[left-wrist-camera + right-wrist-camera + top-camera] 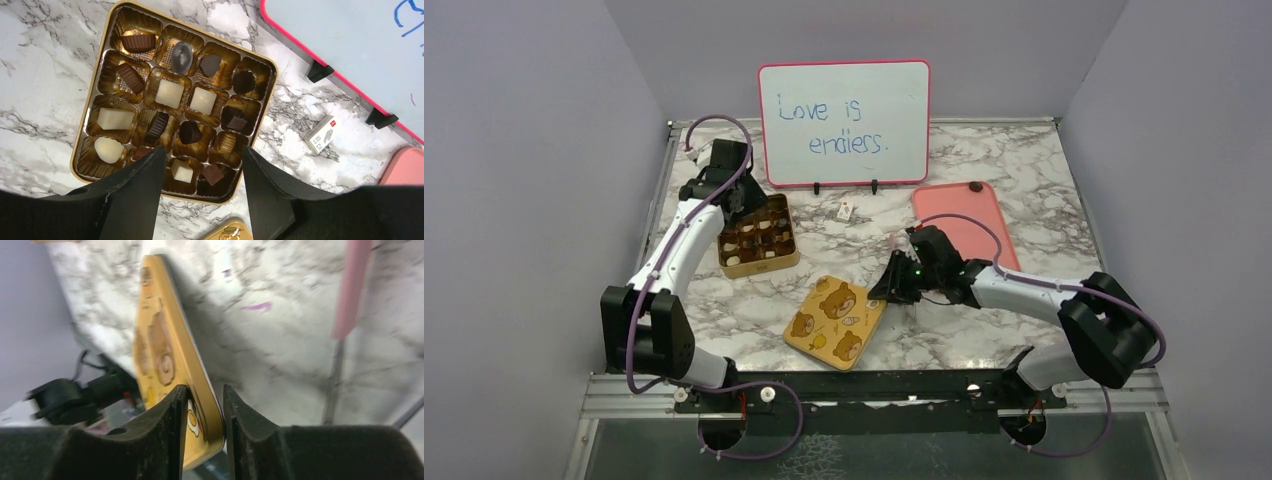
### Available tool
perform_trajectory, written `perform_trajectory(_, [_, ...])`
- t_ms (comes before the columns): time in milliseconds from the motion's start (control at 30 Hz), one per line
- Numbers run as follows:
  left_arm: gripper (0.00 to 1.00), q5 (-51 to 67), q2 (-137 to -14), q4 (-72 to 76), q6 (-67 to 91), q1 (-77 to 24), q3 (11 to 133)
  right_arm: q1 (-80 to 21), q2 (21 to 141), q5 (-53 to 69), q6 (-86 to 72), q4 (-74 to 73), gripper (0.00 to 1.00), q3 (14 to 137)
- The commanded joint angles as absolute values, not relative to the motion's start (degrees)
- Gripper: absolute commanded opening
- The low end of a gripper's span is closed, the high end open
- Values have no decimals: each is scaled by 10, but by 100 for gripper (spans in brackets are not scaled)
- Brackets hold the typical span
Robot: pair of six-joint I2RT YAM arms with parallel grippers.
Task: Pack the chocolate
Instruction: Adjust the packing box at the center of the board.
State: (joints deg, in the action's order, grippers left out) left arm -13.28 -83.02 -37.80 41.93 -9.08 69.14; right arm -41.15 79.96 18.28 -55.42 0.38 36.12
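veined marble table [1024, 165]; ribbed gold tin [131, 19]; square, round chocolate [169, 93]

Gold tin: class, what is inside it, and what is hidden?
Inside the gold tin, dark and cream-white chocolates sit in cups. Fingers of the left gripper cover part of the near row.

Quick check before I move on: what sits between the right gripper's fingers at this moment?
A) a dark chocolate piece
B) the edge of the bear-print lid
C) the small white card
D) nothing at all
B: in the right wrist view, the yellow edge of the bear-print lid stands in the gap between the fingers of the right gripper.
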Motion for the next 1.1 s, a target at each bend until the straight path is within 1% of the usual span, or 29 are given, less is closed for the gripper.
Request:
perform_trajectory(0, [59, -92, -812, -384, 369, -90, 721, -411, 842, 136, -481, -38, 39, 392])
perform_trajectory(67, [59, -79, -810, -385, 358, -89, 725, -411, 833, 125, -461, -73, 43, 411])
perform_trajectory(133, [60, -58, -808, -385, 342, -89, 729, -411, 814, 114, -433, -117, 52, 432])
perform_trajectory(167, [60, -48, -809, -386, 334, -90, 731, -412, 803, 106, -421, -139, 54, 440])
perform_trajectory(333, [61, -11, -805, -391, 326, -91, 721, -411, 728, 81, -386, -213, 58, 436])
perform_trajectory(500, [61, 13, -805, -392, 324, -107, 708, -416, 690, -3, -384, -308, 59, 435])
perform_trajectory(600, [61, 22, -806, -391, 328, -114, 708, -420, 699, -52, -383, -336, 69, 438])
perform_trajectory(667, [61, 26, -809, -391, 327, -119, 711, -420, 708, -70, -386, -327, 71, 431])
perform_trajectory(767, [64, 36, -813, -378, 347, -119, 708, -430, 728, -70, -365, -256, 70, 405])
perform_trajectory(900, [64, 58, -829, -374, 351, -125, 734, -443, 791, -145, -376, -258, 71, 417])
perform_trajectory(1067, [63, 61, -826, -384, 347, -126, 738, -455, 833, -156, -357, -204, 70, 421])
